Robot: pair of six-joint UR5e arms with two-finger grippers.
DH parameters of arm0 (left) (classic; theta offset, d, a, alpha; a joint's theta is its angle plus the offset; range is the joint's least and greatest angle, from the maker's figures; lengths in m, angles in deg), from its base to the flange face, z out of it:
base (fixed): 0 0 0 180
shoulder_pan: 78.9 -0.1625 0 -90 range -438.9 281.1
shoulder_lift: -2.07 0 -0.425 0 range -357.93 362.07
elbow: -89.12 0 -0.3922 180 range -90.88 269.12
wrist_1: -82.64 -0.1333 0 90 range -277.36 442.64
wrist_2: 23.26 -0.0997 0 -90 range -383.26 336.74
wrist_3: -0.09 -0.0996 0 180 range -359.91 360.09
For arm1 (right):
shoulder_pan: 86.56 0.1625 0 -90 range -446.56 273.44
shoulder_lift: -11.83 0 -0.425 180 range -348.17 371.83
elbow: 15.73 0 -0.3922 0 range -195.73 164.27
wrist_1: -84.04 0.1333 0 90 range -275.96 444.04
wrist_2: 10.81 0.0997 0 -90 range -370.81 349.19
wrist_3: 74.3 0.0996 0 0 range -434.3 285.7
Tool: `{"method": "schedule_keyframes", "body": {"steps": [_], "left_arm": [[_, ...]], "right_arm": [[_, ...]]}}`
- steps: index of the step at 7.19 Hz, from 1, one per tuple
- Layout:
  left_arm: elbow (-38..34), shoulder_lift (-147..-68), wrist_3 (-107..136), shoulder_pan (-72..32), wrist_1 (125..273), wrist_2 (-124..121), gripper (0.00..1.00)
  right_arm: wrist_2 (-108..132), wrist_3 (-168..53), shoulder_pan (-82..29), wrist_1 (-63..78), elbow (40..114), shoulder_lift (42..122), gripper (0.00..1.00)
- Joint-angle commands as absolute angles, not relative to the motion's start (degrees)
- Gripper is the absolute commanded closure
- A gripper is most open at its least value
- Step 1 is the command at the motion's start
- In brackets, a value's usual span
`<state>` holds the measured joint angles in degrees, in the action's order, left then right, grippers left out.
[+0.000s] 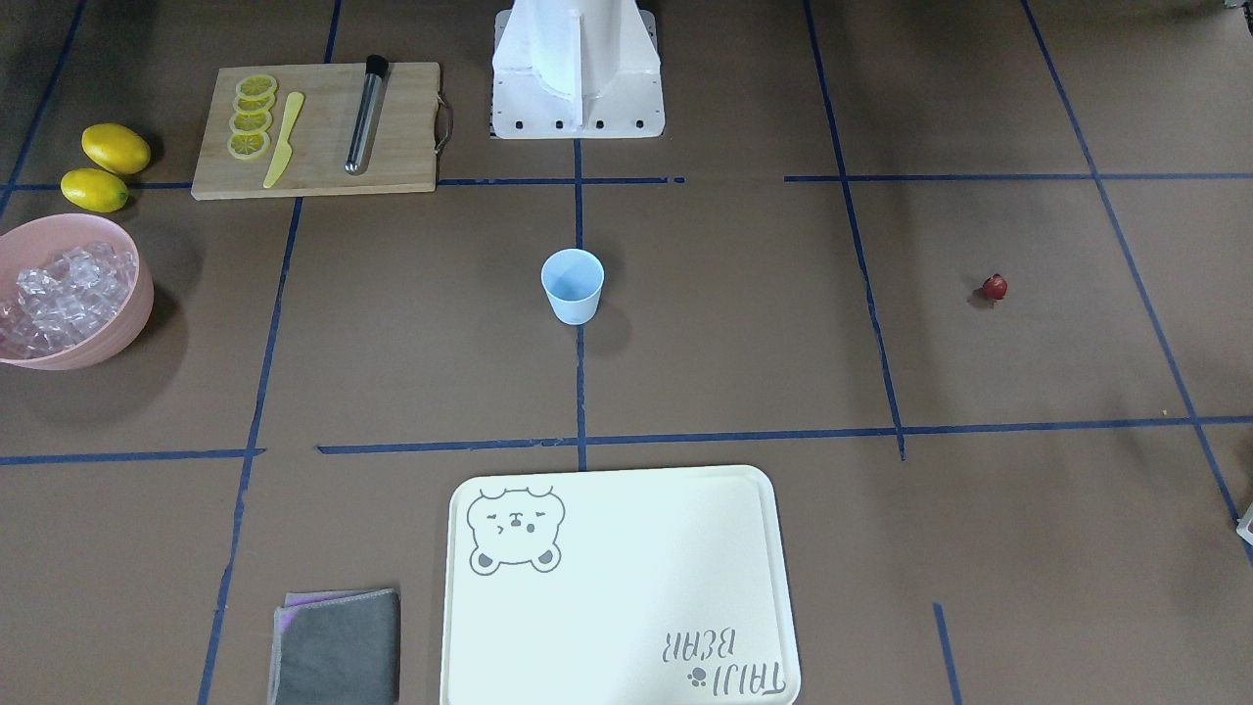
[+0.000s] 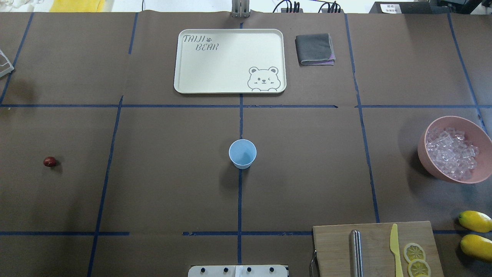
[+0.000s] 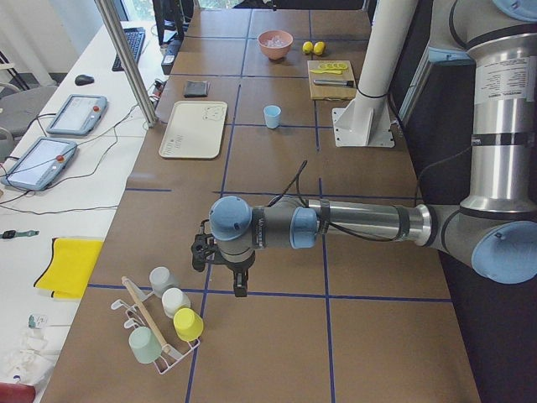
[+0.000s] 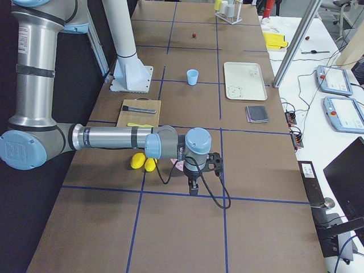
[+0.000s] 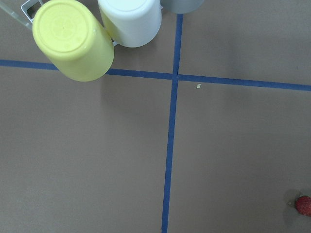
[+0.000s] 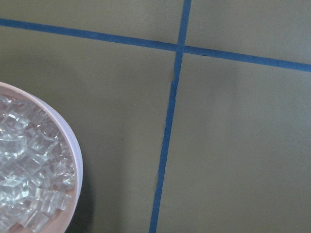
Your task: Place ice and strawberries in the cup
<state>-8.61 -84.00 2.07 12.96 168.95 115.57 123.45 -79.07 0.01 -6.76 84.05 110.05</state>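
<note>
The pale blue cup (image 2: pixel 242 154) stands upright and empty at the table's middle; it also shows in the front view (image 1: pixel 573 286). One dark red strawberry (image 2: pixel 49 161) lies alone far to the robot's left, and at the left wrist view's lower right corner (image 5: pixel 303 205). Ice cubes (image 2: pixel 451 154) fill a pink bowl (image 2: pixel 426 154) at the far right; the right wrist view shows them (image 6: pixel 29 179) at its lower left. My left gripper (image 3: pixel 239 281) hangs beyond the strawberry's end of the table. My right gripper (image 4: pixel 193 187) hangs beside the bowl. I cannot tell whether either is open.
A cream tray (image 2: pixel 184 84) and a folded grey cloth (image 2: pixel 314 49) lie at the far side. A cutting board (image 2: pixel 334 250) holds lemon slices, a yellow knife and a metal tube. Two lemons (image 2: pixel 476 221) lie beside it. A rack of upturned cups (image 3: pixel 168 323) stands below the left gripper.
</note>
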Motion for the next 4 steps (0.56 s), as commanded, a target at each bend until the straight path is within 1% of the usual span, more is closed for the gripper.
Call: {"method": "schedule_keyframes", "body": {"steps": [1,3,4], "left_arm": [[-10.27,-82.06,-0.93,12.16,171.12,115.34,0.00],[-10.90,-81.43,-0.79,12.06,171.24,115.52,0.00],[-10.12,-81.43,-0.18,12.06,171.67,115.69,0.00]], "right_arm": [[125.07,-79.22,0.19,-6.40,84.03,110.18,0.00],[125.24,-79.22,0.19,-6.23,84.38,110.26,0.00],[125.42,-79.05,0.19,-5.27,84.99,110.35,0.00]]}}
